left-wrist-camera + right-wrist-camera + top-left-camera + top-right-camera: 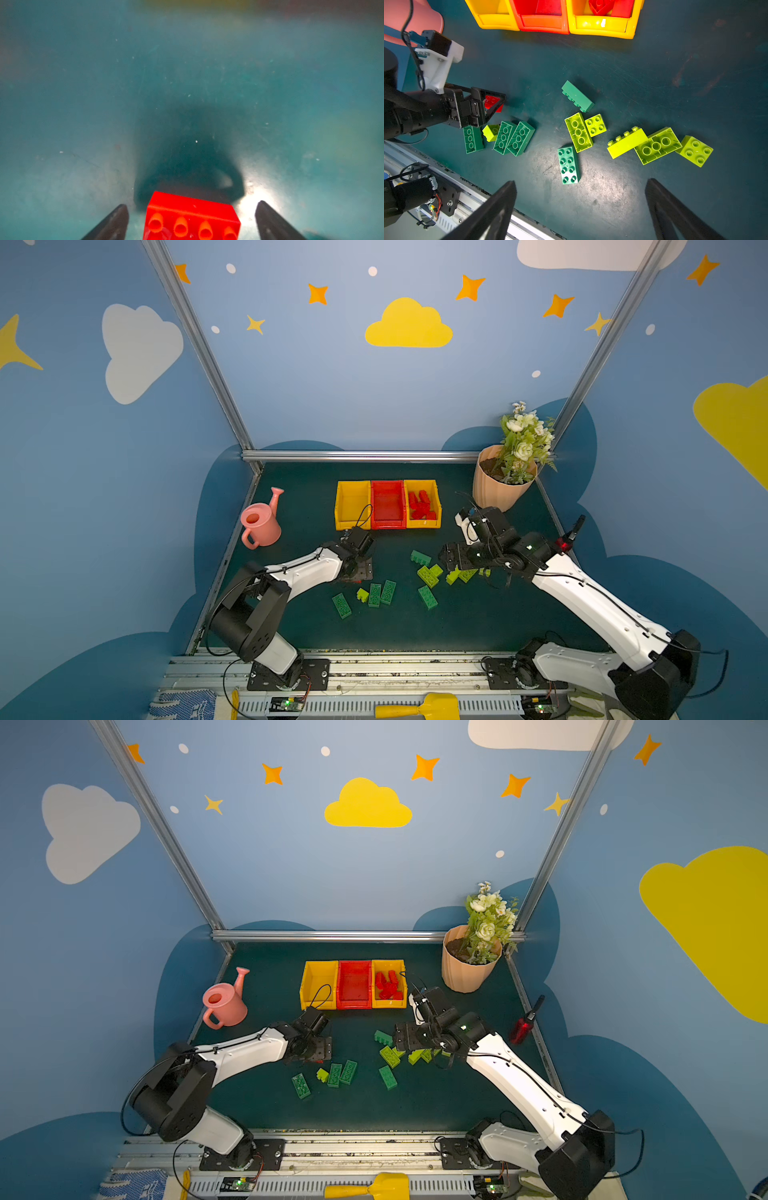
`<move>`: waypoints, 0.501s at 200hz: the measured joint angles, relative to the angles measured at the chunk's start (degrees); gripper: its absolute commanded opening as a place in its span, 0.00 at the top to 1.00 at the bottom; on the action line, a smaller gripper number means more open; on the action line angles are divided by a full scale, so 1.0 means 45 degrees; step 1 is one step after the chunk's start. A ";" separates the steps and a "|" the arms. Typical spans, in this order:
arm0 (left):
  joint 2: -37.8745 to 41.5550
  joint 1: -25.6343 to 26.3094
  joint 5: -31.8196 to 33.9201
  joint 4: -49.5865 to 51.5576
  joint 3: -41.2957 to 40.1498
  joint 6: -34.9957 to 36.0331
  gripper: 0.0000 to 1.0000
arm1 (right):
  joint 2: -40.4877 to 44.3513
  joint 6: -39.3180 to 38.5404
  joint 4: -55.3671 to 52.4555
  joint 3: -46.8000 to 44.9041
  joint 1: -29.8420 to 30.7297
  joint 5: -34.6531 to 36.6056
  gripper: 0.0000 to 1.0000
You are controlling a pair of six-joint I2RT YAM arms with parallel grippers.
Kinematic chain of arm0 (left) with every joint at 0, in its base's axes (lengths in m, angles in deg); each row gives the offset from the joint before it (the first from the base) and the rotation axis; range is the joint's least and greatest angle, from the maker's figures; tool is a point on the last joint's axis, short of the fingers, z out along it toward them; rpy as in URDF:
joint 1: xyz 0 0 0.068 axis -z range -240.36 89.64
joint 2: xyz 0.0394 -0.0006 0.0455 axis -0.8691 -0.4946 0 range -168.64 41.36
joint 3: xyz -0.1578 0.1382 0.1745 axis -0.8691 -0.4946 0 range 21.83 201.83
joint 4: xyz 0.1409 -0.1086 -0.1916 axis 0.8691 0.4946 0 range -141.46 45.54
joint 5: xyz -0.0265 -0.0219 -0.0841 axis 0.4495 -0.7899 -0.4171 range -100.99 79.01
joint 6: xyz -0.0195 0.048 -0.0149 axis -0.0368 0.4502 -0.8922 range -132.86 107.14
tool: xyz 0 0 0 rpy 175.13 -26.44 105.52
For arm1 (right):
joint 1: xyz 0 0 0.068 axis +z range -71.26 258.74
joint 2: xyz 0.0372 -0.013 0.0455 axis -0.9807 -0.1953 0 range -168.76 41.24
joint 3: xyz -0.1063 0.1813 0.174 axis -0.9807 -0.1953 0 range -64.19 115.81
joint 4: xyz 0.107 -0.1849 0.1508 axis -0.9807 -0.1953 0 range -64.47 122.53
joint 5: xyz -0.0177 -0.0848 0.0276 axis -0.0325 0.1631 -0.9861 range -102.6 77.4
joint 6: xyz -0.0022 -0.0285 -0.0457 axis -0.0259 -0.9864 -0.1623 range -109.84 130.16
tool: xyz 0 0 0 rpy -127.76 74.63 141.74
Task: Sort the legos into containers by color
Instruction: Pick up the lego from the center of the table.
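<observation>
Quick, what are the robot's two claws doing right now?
Left gripper: open, around a red brick, not squeezing it.
Right gripper: open, empty.

Blue walls [332, 385] with painted clouds [408, 325] and stars [318, 294] enclose a dark-green tabletop [478, 622].

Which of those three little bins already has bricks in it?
The yellow bin at the end nearest the flower pot: it holds a pile of red bricks. The middle red bin and the other yellow bin look empty.
</observation>
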 measured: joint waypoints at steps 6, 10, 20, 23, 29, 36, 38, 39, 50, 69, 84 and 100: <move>-0.0044 -0.0015 -0.0005 -0.0005 -0.0005 -0.0005 0.13 | 0.0000 0.0000 0.0000 0.0000 0.0000 0.0005 0.04; -0.0078 -0.0024 -0.0010 -0.0019 -0.0015 -0.0005 0.14 | 0.0000 0.0000 -0.0005 0.0000 0.0000 0.0005 0.04; -0.0126 -0.0019 -0.0044 -0.0058 -0.0068 -0.0015 0.17 | 0.0000 0.0000 0.0000 0.0000 0.0000 0.0015 0.04; -0.0131 -0.0024 -0.0058 -0.0073 -0.0092 -0.0024 0.18 | 0.0000 0.0000 -0.0005 0.0000 0.0000 0.0019 0.04; -0.0131 -0.0024 -0.0087 -0.0073 -0.0146 -0.0044 0.20 | 0.0000 0.0000 0.0000 0.0000 0.0000 0.0029 0.04; -0.0131 -0.0024 -0.0117 -0.0068 -0.0194 -0.0053 0.22 | 0.0000 0.0000 0.0000 0.0000 0.0000 0.0039 0.04; -0.0131 -0.0024 -0.0126 -0.0068 -0.0209 -0.0049 0.23 | 0.0000 0.0000 -0.0005 0.0000 0.0000 0.0039 0.04; -0.0136 -0.0024 -0.0126 -0.0068 -0.0214 -0.0058 0.23 | 0.0000 0.0000 0.0000 0.0000 0.0000 0.0039 0.04; -0.0136 -0.0034 -0.0146 -0.0078 -0.0243 -0.0097 0.28 | 0.0000 0.0000 0.0000 0.0000 0.0000 0.0044 0.04; -0.0136 -0.0034 -0.0165 -0.0102 -0.0243 -0.0189 0.40 | 0.0000 0.0005 0.0000 0.0000 0.0000 0.0058 0.04; -0.0136 -0.0044 -0.0180 -0.0141 -0.0238 -0.0219 0.48 | 0.0000 0.0010 0.0000 0.0000 0.0000 0.0092 0.04; -0.0136 -0.0058 -0.0199 -0.0117 -0.0214 -0.0262 0.51 | 0.0000 0.0015 -0.0005 0.0000 0.0000 0.0107 0.04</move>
